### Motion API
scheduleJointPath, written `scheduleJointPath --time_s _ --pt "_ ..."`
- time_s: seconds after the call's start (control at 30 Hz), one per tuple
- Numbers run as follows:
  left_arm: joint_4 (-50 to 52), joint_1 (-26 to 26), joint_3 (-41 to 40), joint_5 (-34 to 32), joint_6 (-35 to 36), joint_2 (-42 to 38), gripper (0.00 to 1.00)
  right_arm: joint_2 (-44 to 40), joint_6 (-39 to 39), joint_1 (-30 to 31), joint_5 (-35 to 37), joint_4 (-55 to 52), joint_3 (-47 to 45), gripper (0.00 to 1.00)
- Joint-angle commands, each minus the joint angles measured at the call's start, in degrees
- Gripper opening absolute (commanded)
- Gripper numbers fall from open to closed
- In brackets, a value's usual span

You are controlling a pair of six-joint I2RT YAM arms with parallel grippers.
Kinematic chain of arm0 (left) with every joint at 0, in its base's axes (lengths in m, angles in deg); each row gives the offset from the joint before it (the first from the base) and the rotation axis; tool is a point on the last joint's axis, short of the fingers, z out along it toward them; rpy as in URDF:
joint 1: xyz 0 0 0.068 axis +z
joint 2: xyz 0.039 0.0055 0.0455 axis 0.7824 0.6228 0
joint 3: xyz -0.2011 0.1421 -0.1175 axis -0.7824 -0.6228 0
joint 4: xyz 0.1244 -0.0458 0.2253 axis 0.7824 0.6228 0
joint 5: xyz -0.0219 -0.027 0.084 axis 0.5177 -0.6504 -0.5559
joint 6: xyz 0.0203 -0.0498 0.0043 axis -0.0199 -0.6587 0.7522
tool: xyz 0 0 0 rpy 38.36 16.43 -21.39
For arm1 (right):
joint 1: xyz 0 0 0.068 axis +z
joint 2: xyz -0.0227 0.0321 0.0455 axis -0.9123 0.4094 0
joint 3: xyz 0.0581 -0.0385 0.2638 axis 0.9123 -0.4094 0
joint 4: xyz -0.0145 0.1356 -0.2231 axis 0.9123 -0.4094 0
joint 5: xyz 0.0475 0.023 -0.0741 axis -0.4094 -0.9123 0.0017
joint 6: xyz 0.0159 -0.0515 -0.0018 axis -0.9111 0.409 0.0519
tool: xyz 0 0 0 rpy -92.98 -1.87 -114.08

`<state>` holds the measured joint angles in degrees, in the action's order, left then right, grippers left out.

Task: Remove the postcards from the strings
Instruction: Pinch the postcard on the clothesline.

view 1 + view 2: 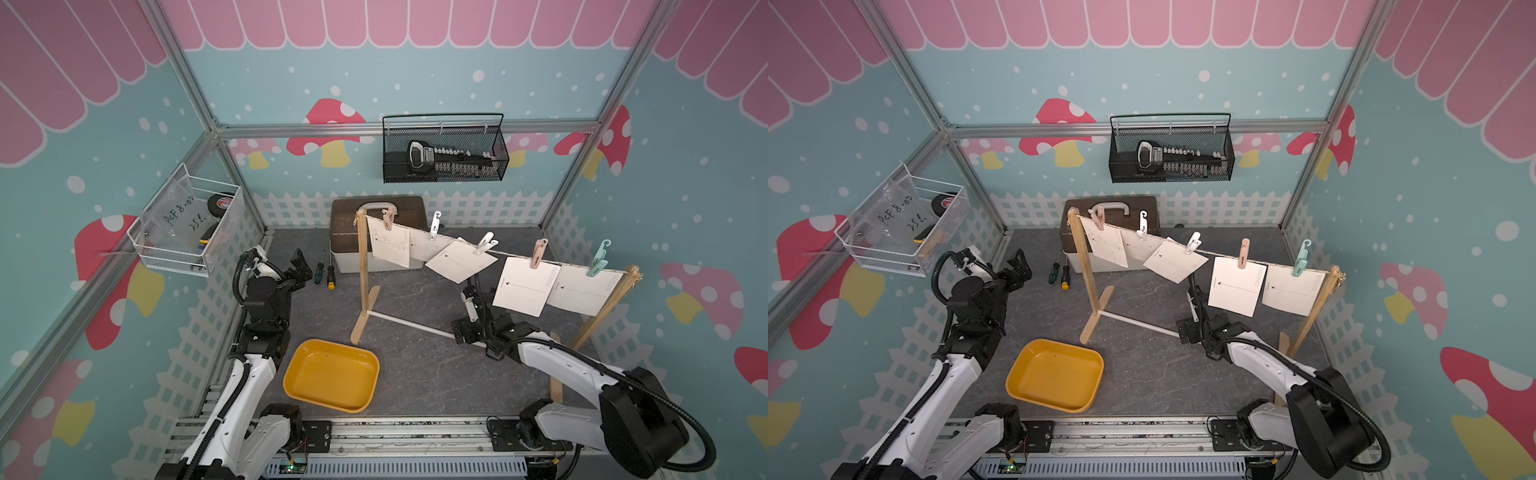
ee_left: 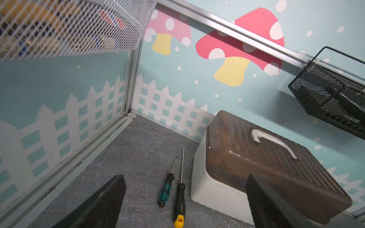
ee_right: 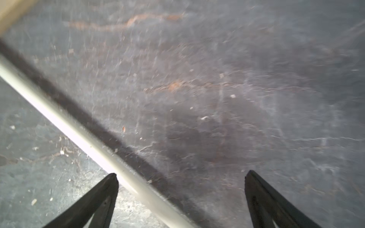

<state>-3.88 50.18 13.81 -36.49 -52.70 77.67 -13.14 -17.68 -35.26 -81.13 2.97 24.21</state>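
Both my left tool (image 2: pixel 185 176) and right tool (image 3: pixel 181 173) gape fully, holding nothing. The right sits low beside the white base rod (image 3: pixel 79 130), so a careless rise could knock the light wooden rack (image 1: pixel 363 266), and yanking could tear the cream-white square postcards (image 1: pixel 525 286). All five hang pegged along the thin beige twisted string (image 1: pixel 513 254), from eleven to three o'clock on the bench (image 1: pixel 415 374); the third tilts.
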Motion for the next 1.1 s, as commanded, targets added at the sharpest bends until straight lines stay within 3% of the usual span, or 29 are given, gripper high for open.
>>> scheduleJointPath --time_s 0.0,0.3,0.57,0.77,1.07 --pt "-0.1 0.0 1.0 2.1 0.7 -1.5 0.99 2.6 0.1 5.4 1.7 -3.6 3.8 0.99" --pt "0.4 -1.4 3.9 10.2 5.1 -3.3 0.99 1.9 -4.1 18.9 8.8 -14.5 7.3 0.99" --pt "-0.6 -3.1 5.5 13.0 7.6 -3.2 1.00 2.3 -9.5 29.7 10.2 -19.2 6.5 0.98" --pt "3.2 -3.4 9.3 22.1 9.2 -4.3 0.99 -0.4 -4.3 36.7 7.4 -22.8 10.1 0.99" --pt "8.4 -3.5 14.4 35.3 9.3 -8.1 0.99 -20.0 6.5 37.4 6.4 -30.4 23.5 0.99"
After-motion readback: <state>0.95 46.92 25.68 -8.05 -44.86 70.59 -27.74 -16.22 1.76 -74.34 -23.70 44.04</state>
